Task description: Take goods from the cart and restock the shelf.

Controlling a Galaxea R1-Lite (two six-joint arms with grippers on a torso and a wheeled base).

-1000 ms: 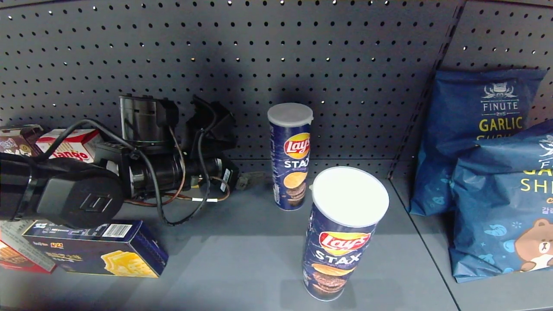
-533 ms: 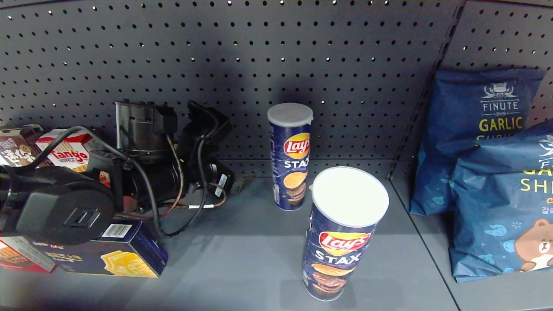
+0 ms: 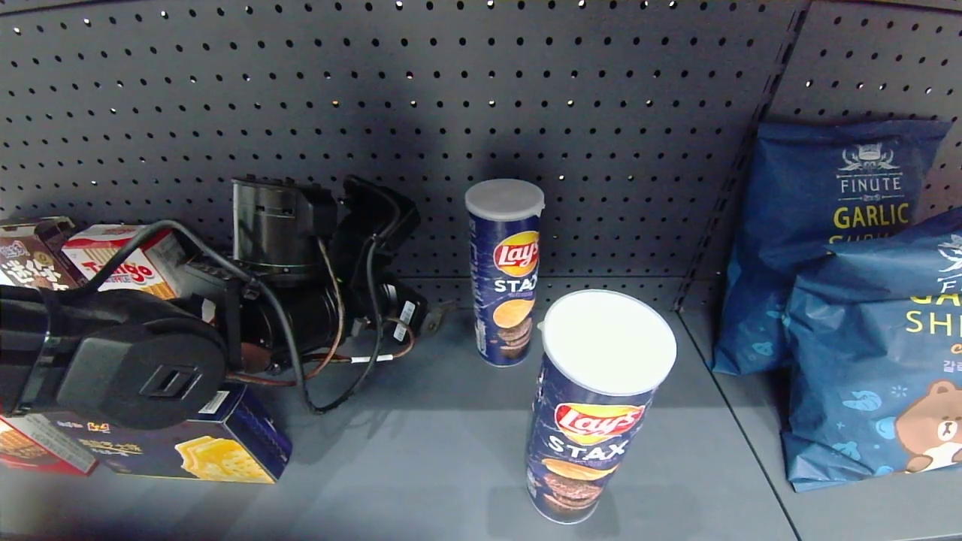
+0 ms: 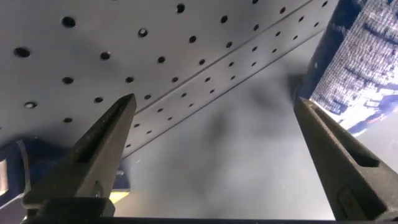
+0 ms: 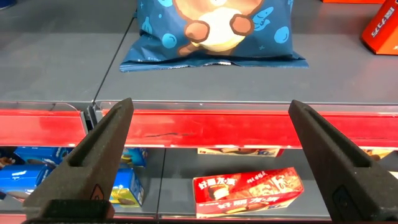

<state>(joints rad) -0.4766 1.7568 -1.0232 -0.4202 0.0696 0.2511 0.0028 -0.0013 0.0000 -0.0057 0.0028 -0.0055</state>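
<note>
Matt grey painted metal on the shelf [image 3: 421, 451] and pegboard [image 3: 376, 90], smooth and dull. Looks like glossy printed card on the cans [image 3: 586, 443], with smooth semi-matt plastic lids [image 3: 609, 342]. Shiny, crinkly plastic film on the bags [image 3: 827, 225]. Glossy card on the box [image 3: 218, 454]. Matt, grainy fingers [image 4: 93, 162] on the left gripper [image 4: 214, 99], plastic or rubber, can't tell. Glossy red plastic on the rail [image 5: 199, 127].
</note>
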